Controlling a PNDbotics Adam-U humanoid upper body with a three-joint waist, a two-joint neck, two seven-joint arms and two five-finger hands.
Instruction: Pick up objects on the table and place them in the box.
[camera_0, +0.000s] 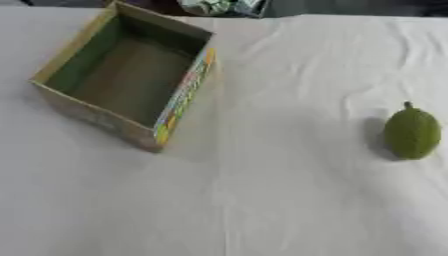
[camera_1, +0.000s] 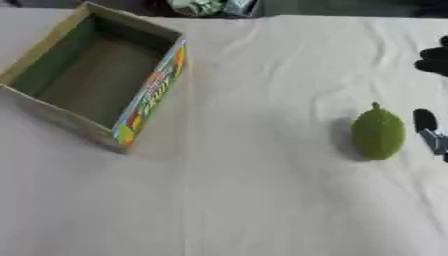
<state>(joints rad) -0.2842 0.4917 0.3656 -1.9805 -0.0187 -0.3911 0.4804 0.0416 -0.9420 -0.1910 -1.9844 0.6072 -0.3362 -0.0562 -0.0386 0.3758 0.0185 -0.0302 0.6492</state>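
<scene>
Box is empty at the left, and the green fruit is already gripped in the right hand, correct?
Not gripped. The right eye view shows the green fruit lying on the white cloth, with the right hand beside it, apart. The box is empty, at the left.

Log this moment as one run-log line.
box: empty, left | green fruit: on cloth, right | right robot hand: beside fruit, apart | left robot hand: unseen

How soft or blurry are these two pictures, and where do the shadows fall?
Left eye view: soft all over; the green fruit casts a faint shadow to its left, the box shades the cloth at its right wall. Right eye view: equally blurred; the right hand at the right edge is only dark shapes.
</scene>
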